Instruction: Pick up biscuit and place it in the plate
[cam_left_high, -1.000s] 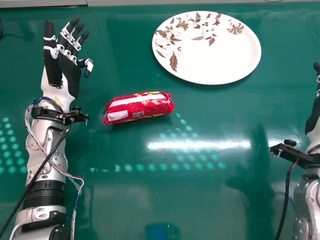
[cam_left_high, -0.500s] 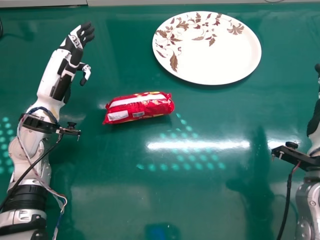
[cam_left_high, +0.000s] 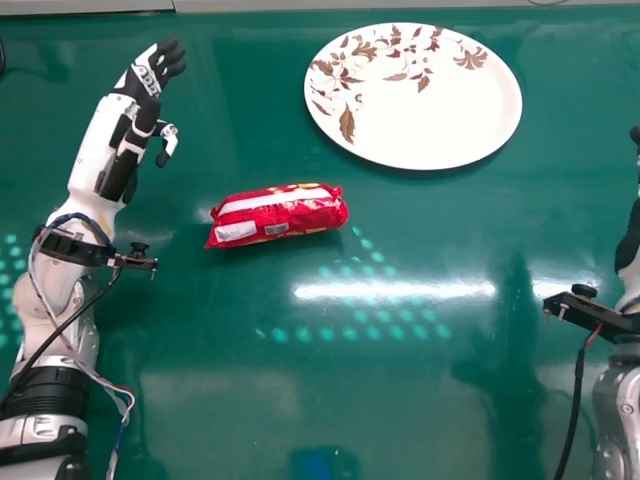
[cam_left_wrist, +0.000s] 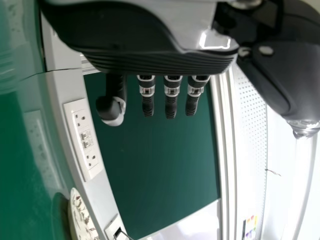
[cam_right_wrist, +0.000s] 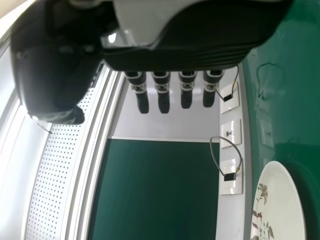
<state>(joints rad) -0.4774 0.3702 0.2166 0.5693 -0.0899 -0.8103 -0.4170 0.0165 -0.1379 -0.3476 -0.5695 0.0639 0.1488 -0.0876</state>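
Holding nothing, two robot hands (cam_left_high: 149, 78), fingers extended, flank one biscuit packet (cam_left_high: 280, 213) and one plate (cam_left_high: 440, 115).

Glossy red wrapped biscuit packet (cam_left_high: 280, 214): one
Broad white plate with brown leaf print (cam_left_high: 440, 110): one
Shiny green tabletop (cam_left_high: 400, 400): one
Black-and-white robot hands: two, left hand (cam_left_high: 146, 110) and right hand (cam_left_high: 630, 238)
White rectangular outlet plates (cam_right_wrist: 231, 131), right wrist view: three

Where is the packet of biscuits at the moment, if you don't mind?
In the head view, the packet of biscuits lies on the green table, right of the robot's left hand and nearer the robot than the plate.
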